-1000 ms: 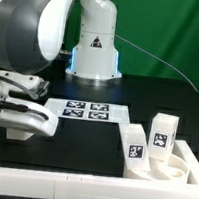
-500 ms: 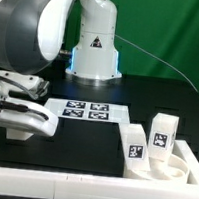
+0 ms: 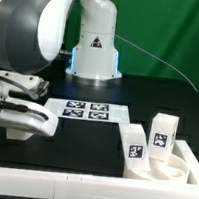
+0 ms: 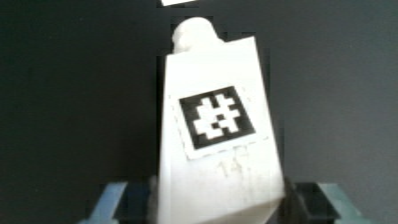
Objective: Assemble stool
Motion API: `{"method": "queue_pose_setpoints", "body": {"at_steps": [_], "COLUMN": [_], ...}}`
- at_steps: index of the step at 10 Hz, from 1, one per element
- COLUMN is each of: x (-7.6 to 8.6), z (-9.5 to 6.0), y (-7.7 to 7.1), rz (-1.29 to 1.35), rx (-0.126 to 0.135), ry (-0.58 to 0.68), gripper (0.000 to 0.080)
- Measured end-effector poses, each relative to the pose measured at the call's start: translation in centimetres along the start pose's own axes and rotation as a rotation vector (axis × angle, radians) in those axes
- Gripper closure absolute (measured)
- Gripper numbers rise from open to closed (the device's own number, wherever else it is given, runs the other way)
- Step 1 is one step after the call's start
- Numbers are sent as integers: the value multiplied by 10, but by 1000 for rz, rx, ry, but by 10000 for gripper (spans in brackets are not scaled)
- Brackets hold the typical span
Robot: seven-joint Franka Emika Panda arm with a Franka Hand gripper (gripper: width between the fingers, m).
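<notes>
Evidently nothing has changed: over the last second the exterior view stays the same, arm parked and every part where it was. The tool [image 4: 217, 200] is clamped narrow on a white leg [image 4: 210, 90], one pad against each long side, the leg's pegged end pointing away from the tool. My reading: the grasp is settled and the carry has not begun, so this leg has yet to reach the seat [image 3: 165, 174]. The seat lies on the black tabletop [image 3: 93, 139] well apart from the tool, nearer the camera than the marker board [image 3: 85, 110]. Two legs [image 3: 135, 142] stand upright at it; whether they are socketed I cannot tell. Labels: a square black-and-white tag [image 4: 215, 118] on the gripped leg, similar ones on the others, and a warning triangle [image 3: 94, 42] on the arm's base. No legible writing.
</notes>
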State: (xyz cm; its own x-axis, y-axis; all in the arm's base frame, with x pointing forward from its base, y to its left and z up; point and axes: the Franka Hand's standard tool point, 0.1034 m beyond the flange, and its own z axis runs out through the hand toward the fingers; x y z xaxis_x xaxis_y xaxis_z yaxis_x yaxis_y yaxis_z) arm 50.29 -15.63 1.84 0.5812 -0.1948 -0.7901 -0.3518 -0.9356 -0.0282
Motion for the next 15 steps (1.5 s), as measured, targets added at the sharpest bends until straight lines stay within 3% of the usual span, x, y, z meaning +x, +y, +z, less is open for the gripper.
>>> {"method": "queue_pose_setpoints", "body": {"at_steps": [2,3,5,6,7,8,9,10,11,12,13,14,15], "x": [0,-9,-44,-48,-39,-28,-33,-34,-49,-69,-85,-91,-72], "z": [0,-9,-50,-59,-64,-73,-72,-77,-87,-106,-121,-133,-136], "y": [0,-8,-34,-31,-23,-27,-31,-39,-63,-95,-117,-126,-108], "rz": [0,18,101,93,86,80,78,105,123,154,200,186,172], "rx": [0,8,48,49,37,33,38,50,62,116,151,167,160], "ry": [0,-9,11,26,68,183,227,295,347,429,493,529,605], "gripper": [479,479,479,479,479,479,479,479,479,479,479,479,479]}}
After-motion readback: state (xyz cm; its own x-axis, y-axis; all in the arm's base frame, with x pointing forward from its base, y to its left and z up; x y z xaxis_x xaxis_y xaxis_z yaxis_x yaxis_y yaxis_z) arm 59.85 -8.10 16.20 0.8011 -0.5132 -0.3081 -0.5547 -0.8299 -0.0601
